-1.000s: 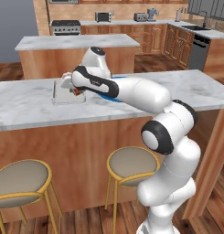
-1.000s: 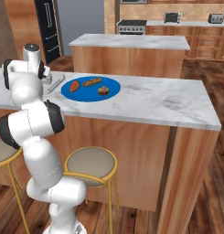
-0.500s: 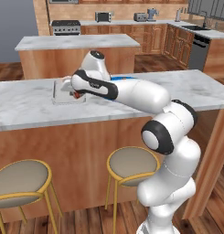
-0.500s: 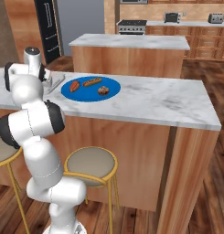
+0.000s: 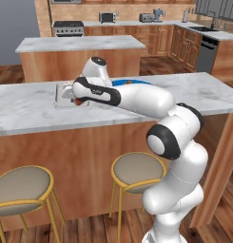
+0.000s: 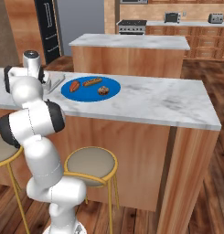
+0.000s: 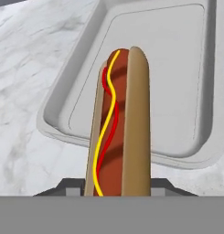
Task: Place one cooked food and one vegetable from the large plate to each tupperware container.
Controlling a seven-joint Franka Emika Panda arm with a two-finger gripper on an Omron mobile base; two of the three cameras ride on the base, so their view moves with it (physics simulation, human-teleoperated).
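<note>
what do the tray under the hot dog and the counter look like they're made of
Tray: looks like pale grey plastic, smooth and matte, with a softly rounded moulded rim and corners. Counter: looks like polished marble, white with grey veining; it could be a laminate imitation. Hot dog: soft tan bun around a red-brown sausage with yellow and red sauce lines.

Hot dog over the tupperware container, container on the counter — plate beside it

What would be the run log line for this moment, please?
gripper: shut on hot dog | position: over pale container | blue plate: carrot piece, second hot dog, brown lumpy vegetable remain | step: hot dog not yet released
</note>
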